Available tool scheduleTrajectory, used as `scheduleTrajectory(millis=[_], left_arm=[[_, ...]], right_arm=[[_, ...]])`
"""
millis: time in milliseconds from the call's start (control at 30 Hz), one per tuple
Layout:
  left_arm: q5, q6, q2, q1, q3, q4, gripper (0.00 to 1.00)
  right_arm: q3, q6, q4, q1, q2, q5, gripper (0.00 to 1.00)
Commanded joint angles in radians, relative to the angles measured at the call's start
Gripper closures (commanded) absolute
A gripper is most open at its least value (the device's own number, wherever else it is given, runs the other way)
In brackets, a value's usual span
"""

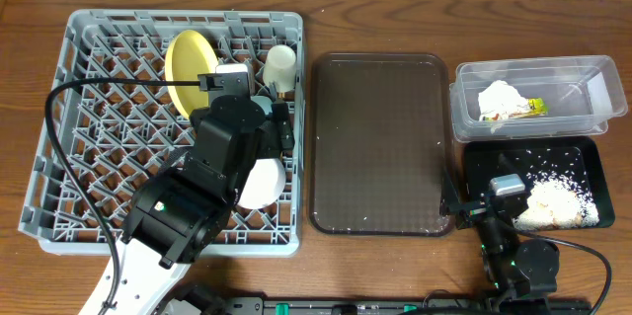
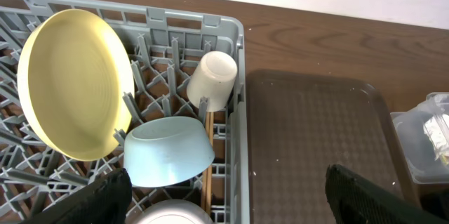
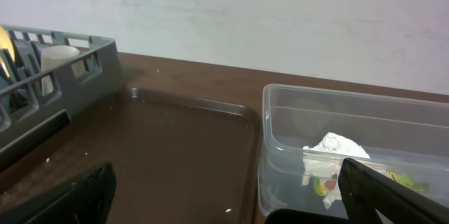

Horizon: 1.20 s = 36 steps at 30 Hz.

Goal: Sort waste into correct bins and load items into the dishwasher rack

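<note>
The grey dishwasher rack (image 1: pixel 99 108) holds the yellow plate (image 2: pixel 74 83) on edge, the white cup (image 2: pixel 214 80), the light blue bowl (image 2: pixel 168 150), the white bowl (image 1: pixel 262 182) and the wooden chopsticks (image 2: pixel 208 161) along its right wall. My left gripper (image 2: pixel 228 199) hovers open over that wall with nothing between its fingers. The clear tub (image 1: pixel 533 98) contains the crumpled napkin (image 1: pixel 502 100) and the yellow-green packet (image 1: pixel 534 108). White rice scraps (image 1: pixel 558 201) lie in the black tray (image 1: pixel 583 157). My right gripper (image 3: pixel 231 196) stands open and empty at the tray's near left corner.
A dark brown serving tray (image 1: pixel 380 142) lies between the rack and the two bins, with a few white crumbs on it. The left arm (image 1: pixel 188 206) reaches over the rack's front half. A black cable (image 1: pixel 54 147) loops over the rack's left side.
</note>
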Motion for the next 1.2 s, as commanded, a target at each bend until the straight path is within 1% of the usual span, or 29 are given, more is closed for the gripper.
scheduleTrajectory(millis=[0,167,233,333,500,800,867,967,1033,1100,1133,1167], left_arm=[[-0.013,0.012,0.003,0.004,0.003,-0.003,0.11],[-0.013,0.013,-0.006,0.005,-0.002,-0.003,0.1],[-0.013,0.012,-0.039,0.005,-0.01,-0.004,0.11],[-0.013,0.013,-0.11,0.006,-0.033,-0.051,0.11],[0.0,0.005,-0.288,0.056,-0.134,-0.06,0.11],[0.16,0.0,-0.681,0.28,-0.409,-0.056,0.11],[0.184,-0.019,-0.762,0.328,-0.465,-0.041,0.11],[0.184,-0.117,-0.869,0.389,-0.548,0.029,0.1],[0.194,-0.184,-0.921,0.42,-0.602,0.113,0.11],[0.24,-0.199,-0.964,0.448,-0.66,0.23,0.1],[0.268,-0.199,-0.986,0.463,-0.699,0.322,0.11],[0.285,-0.198,-0.998,0.472,-0.724,0.383,0.11]], right_arm=[[-0.001,0.0,-0.005,0.006,-0.006,0.01,0.01],[-0.001,0.0,-0.005,0.006,-0.006,0.01,0.01],[-0.001,0.0,-0.005,0.006,-0.006,0.01,0.01],[-0.001,0.0,-0.005,0.006,-0.006,0.01,0.01],[-0.001,0.0,-0.005,0.006,-0.006,0.01,0.01],[-0.001,0.0,-0.005,0.006,-0.006,0.01,0.01],[-0.001,0.0,-0.005,0.006,-0.006,0.01,0.01],[-0.001,0.0,-0.005,0.006,-0.006,0.01,0.01],[-0.001,0.0,-0.005,0.006,-0.006,0.01,0.01],[-0.001,0.0,-0.005,0.006,-0.006,0.01,0.01],[-0.001,0.0,-0.005,0.006,-0.006,0.01,0.01],[-0.001,0.0,-0.005,0.006,-0.006,0.01,0.01]])
